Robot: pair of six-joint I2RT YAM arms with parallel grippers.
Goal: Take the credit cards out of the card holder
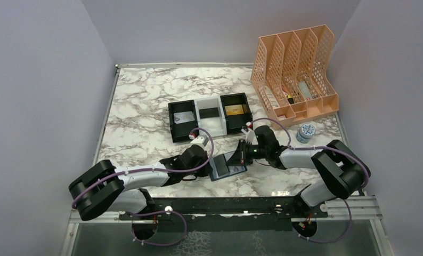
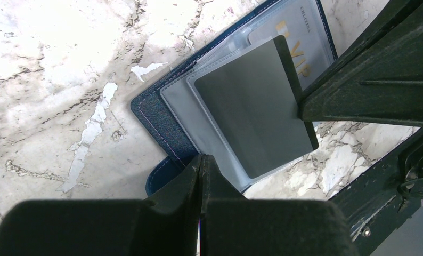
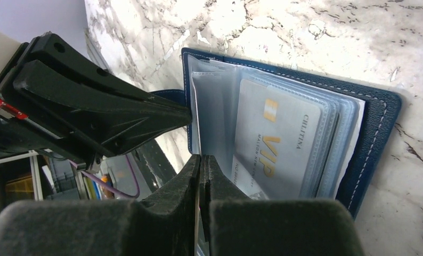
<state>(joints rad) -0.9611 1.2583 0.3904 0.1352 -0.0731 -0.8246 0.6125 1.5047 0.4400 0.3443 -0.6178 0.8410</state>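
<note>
The card holder (image 1: 228,165) lies open on the desk (image 1: 145,106); left hand (image 2: 201,166) closed at its edge, right hand (image 3: 200,162) closed at the dark card (image 2: 252,106), grip unclear. Extraction seems in hand; next needs a straight outward pull

Open card holder (image 1: 228,165) between left gripper (image 1: 210,161) and right gripper (image 1: 243,154) on marble table (image 1: 145,106)

Counting as I go: one holder (image 1: 228,165), two cards showing inside, a VIP card (image 3: 276,141) and a dark card (image 2: 252,114). One tray (image 1: 171,121), three compartments, three more: silver card (image 1: 184,118), black card (image 1: 209,112), gold card (image 1: 237,110). One rack (image 1: 297,69), one tin (image 1: 306,132).
</note>
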